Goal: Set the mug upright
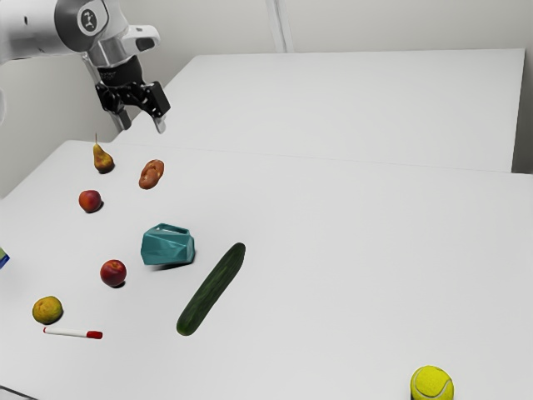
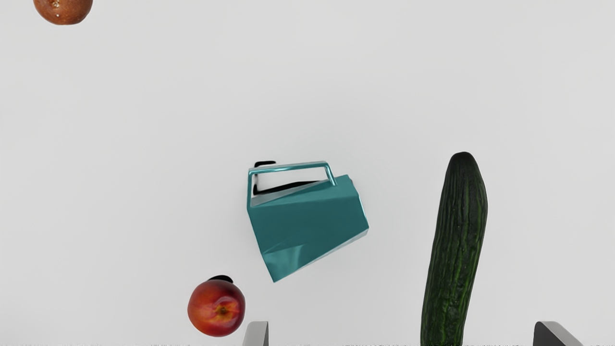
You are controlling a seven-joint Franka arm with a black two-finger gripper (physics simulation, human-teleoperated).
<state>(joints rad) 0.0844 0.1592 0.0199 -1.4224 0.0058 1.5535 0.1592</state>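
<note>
There was one teal mug (image 2: 307, 216), left of centre in the exterior view. Two round red fruits lay on the exterior view's left, one higher (image 1: 90, 201) and one lower (image 1: 113, 272). One pear (image 1: 102, 159) and one brown potato (image 1: 151, 174) were at the upper left of that view, and one yellow-orange citrus fruit (image 1: 47, 310) and one red-capped marker (image 1: 71, 332) at its lower left. One cucumber (image 2: 454, 250) lay below centre, and one tennis ball (image 1: 431, 384) at the lower right. One green-and-blue thing (image 1: 2, 257) was cut off by the left edge, and one thin dark strip (image 1: 17, 392) by the lower left corner. The fruits came to four.
</note>
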